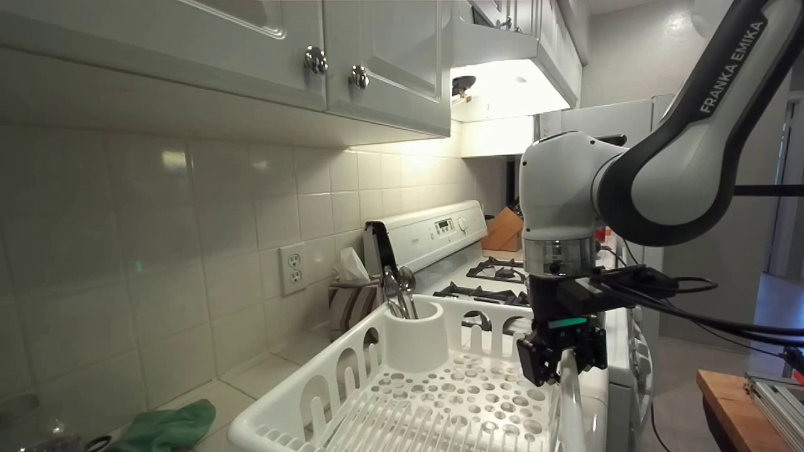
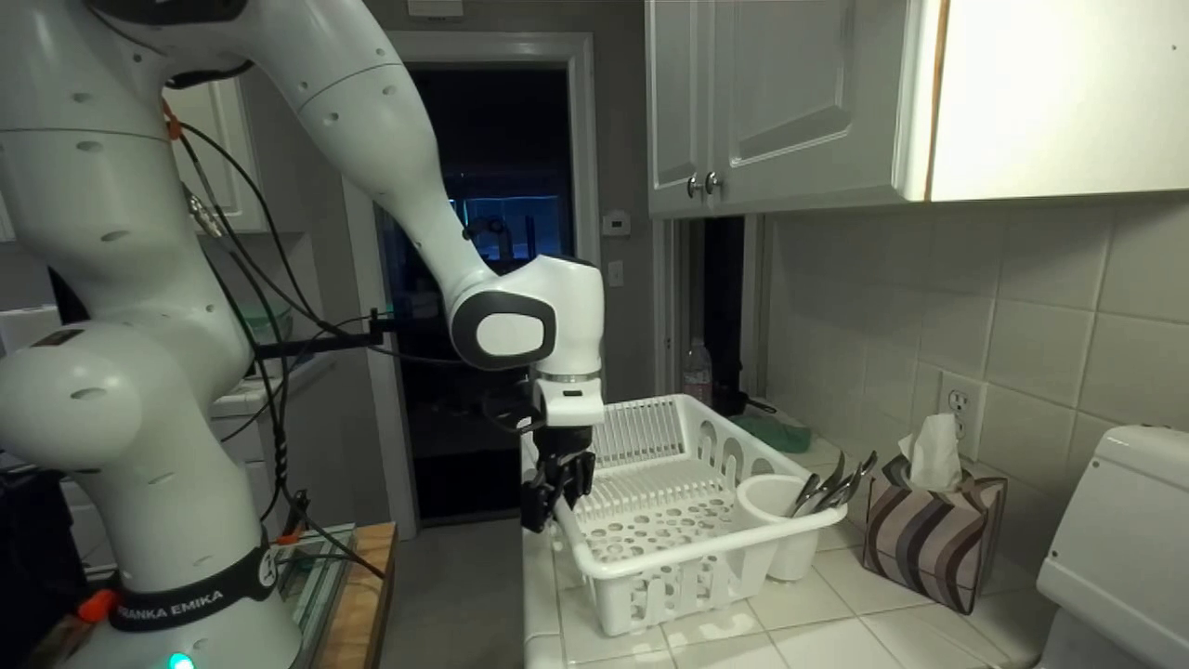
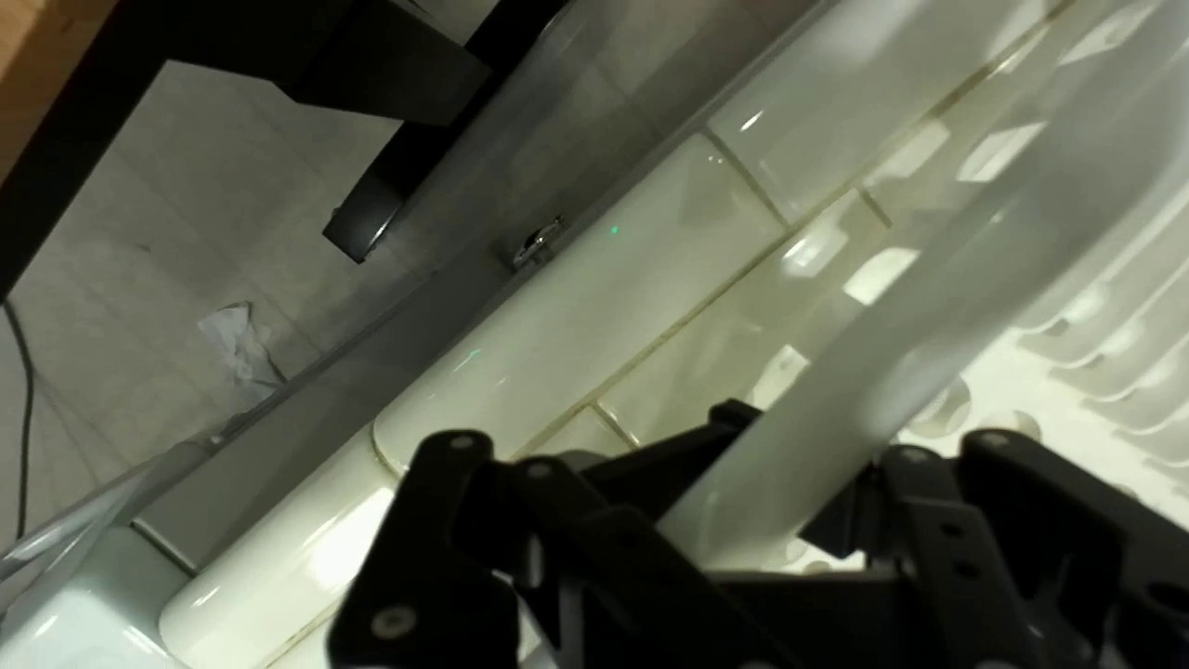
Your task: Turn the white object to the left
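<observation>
The white object is a large rectangular plastic dish rack [image 2: 697, 550] on the tiled counter, with plate prongs, slotted sides and a round utensil cup [image 1: 414, 345]. Spoons and other utensils [image 1: 402, 292] stand in that cup. My gripper [image 1: 568, 364] points down over the rack's long rim on the side toward the robot; it also shows in an exterior view [image 2: 559, 506]. In the wrist view, the fingers [image 3: 762, 478] show, one on each side of the rim bar [image 3: 864, 390]. They look closed. Firm contact is not visible.
A striped tissue box [image 2: 929, 539] stands beside the cup end, near the wall. The stove [image 1: 433, 235] lies beyond that end. A green cloth [image 1: 169, 427] lies behind the rack. The counter's front edge [image 3: 576, 297] runs close below the gripper. Cabinets [image 1: 389, 63] hang above.
</observation>
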Robot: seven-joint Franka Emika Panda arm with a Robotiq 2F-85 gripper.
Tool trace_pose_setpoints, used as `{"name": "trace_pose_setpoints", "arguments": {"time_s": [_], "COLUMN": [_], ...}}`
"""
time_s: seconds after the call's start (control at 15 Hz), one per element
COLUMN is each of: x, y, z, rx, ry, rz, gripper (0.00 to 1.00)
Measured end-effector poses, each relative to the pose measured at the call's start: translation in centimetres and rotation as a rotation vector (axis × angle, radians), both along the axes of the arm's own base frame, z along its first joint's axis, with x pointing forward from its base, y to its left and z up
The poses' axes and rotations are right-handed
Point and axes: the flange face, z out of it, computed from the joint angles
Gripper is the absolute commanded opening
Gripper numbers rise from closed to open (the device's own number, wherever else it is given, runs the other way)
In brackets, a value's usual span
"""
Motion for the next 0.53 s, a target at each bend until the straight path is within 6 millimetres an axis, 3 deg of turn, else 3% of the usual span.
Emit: {"name": "trace_pose_setpoints", "arguments": {"time_s": [0.53], "x": [1.7], "y": [-0.7], "z": [1.1], "rx": [-0.091], "ry": [0.048], "rz": [0.218], "gripper": [0.00]}}
